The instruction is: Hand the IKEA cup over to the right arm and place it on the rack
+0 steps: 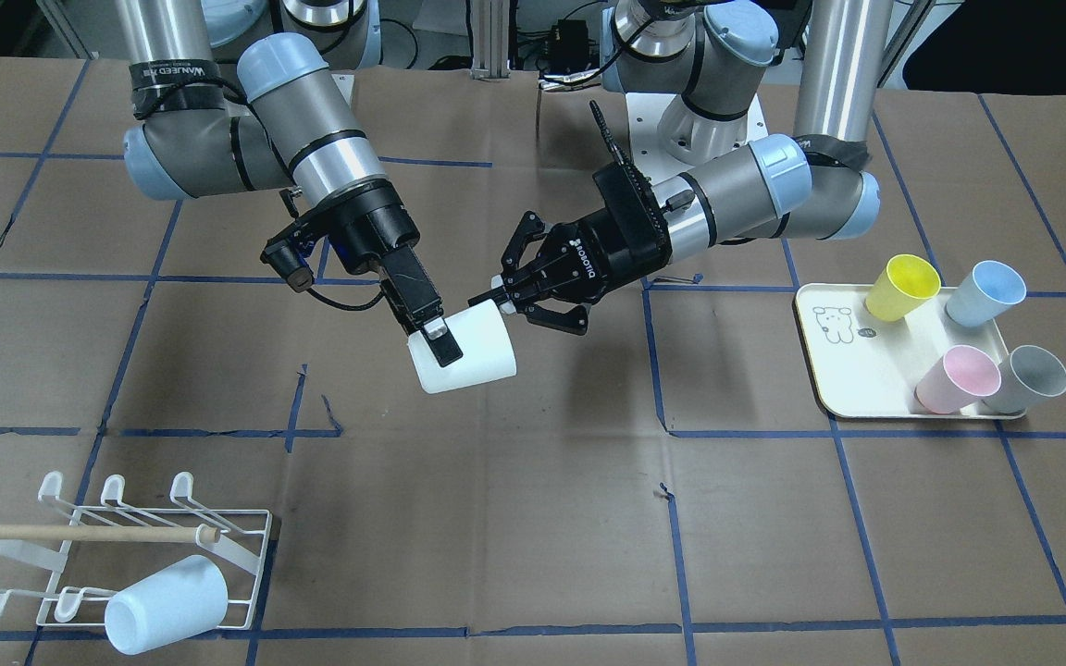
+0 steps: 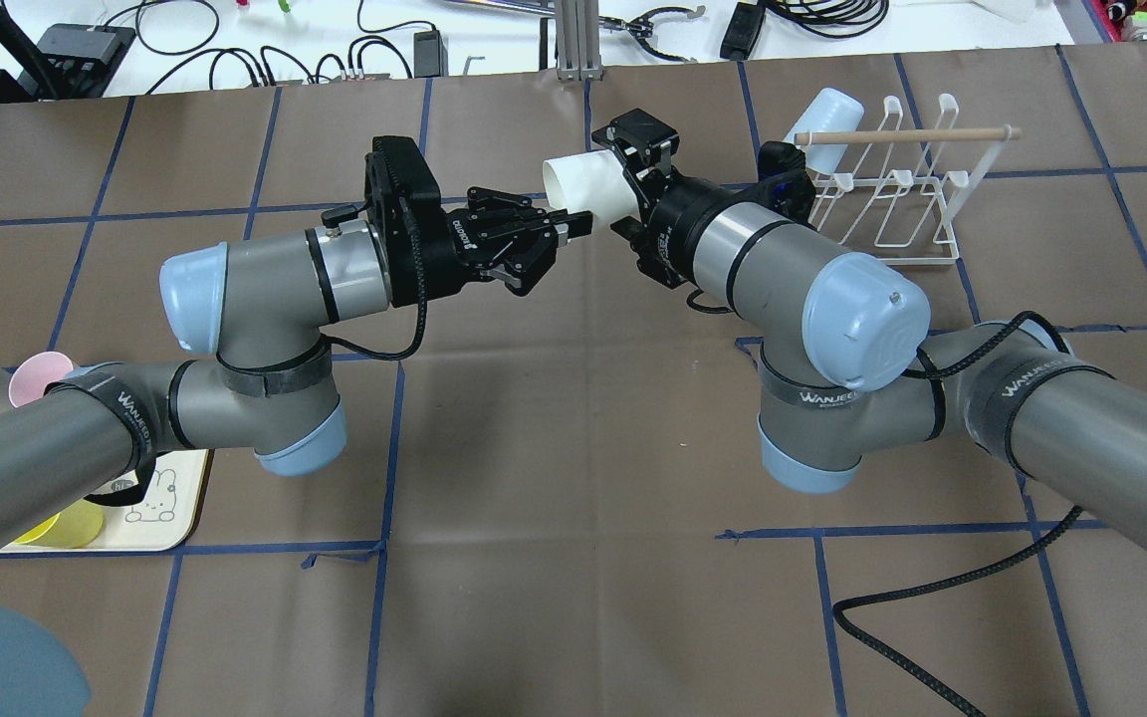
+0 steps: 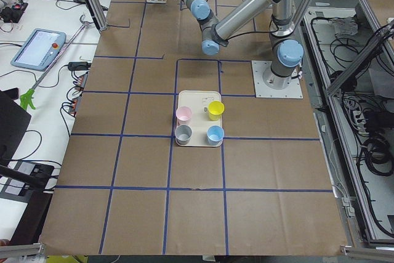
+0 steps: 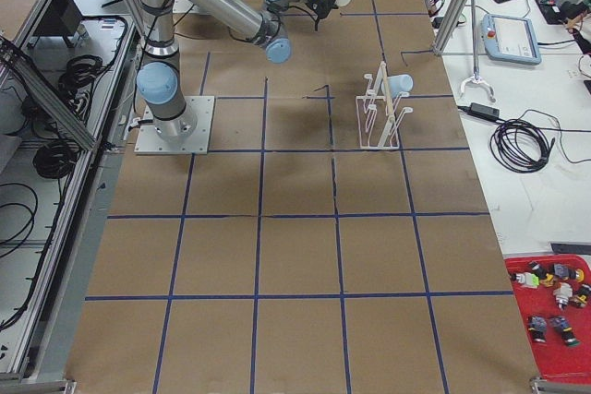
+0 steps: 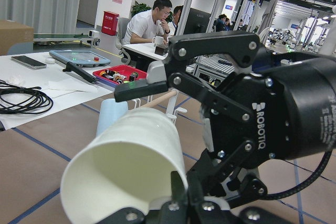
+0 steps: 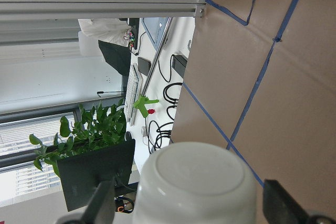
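Observation:
A white IKEA cup [image 1: 473,363] hangs in the air over the table's middle, lying on its side. My right gripper [image 1: 448,356], with long flat fingers, is open around the cup's body; the right wrist view shows the cup's base [image 6: 199,182] between the two fingers. My left ROBOTIQ gripper [image 1: 507,301] is at the cup's mouth with its jaws shut on the rim. The cup's mouth [image 5: 121,166] faces the left wrist camera. The white wire rack [image 1: 163,546] stands on the right arm's side of the table.
A light blue cup [image 1: 167,606] hangs on the rack's near prong. A cream tray [image 1: 843,370] on the left arm's side holds yellow [image 1: 903,287], blue [image 1: 986,291], pink [image 1: 959,379] and grey [image 1: 1033,379] cups. Brown paper with blue tape lines covers the table.

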